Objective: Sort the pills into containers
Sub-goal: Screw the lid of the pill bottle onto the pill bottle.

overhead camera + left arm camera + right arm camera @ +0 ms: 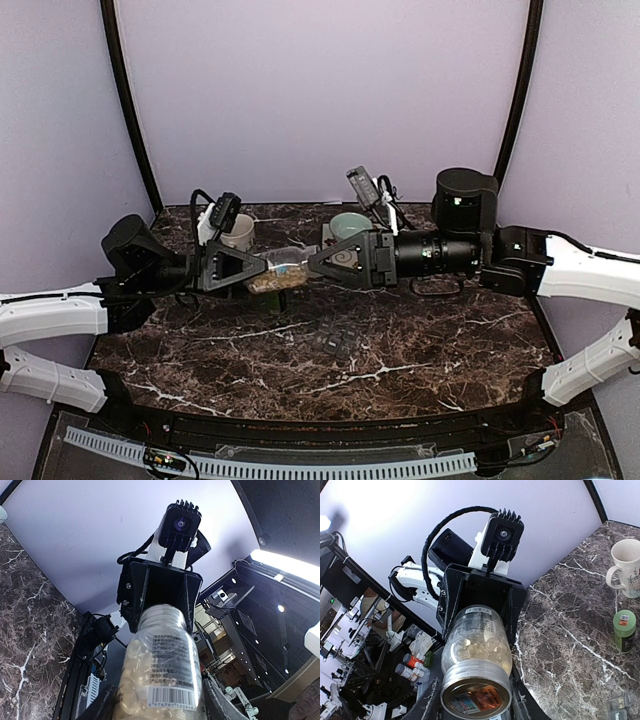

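A clear pill bottle (283, 270) hangs level above the table, held between both grippers. Tan-yellow pills (270, 283) lie in a heap inside it. My left gripper (258, 268) is shut on the bottle's barcode end (162, 680). My right gripper (318, 262) is shut on the silvery neck end (476, 690). The pills show through the wall in the right wrist view (480, 647). The dark grey strip of containers (336, 345) lies on the marble in front of and below the bottle, and it shows at the right wrist view's corner (620, 707).
A cream mug (238, 232) stands at the back left, also in the right wrist view (626, 567). A pale green bowl (350, 225) stands at the back centre. A small green bottle (624, 630) stands near the mug. The table (420, 350) is dark marble.
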Robot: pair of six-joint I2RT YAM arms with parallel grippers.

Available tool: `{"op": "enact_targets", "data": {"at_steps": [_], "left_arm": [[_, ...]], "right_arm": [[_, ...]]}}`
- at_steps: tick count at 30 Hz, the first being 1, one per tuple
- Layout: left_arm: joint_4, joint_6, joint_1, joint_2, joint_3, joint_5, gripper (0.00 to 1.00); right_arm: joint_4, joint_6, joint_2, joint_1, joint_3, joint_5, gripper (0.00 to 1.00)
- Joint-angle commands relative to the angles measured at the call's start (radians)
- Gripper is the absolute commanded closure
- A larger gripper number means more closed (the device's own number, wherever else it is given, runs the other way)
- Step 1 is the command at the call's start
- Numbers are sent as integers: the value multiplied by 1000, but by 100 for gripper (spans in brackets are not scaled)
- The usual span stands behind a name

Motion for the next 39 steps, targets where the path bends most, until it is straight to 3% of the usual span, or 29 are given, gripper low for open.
{"op": "enact_targets", "data": {"at_steps": [1,13,30,39], "left_arm": [[52,-14,-12,-5,62,42,100],[15,-11,-13,-31,75,47,100],[-248,261,-15,-40,190,18,100],[-468,504,-31,-65,281,-126,100]], "right_arm": [[83,17,40,10,22,-79,79],[16,-1,51,32,67,-33,80],[-195,227,158,48,151,14,88],[-137,430,181,48,90,-33,94]]}}
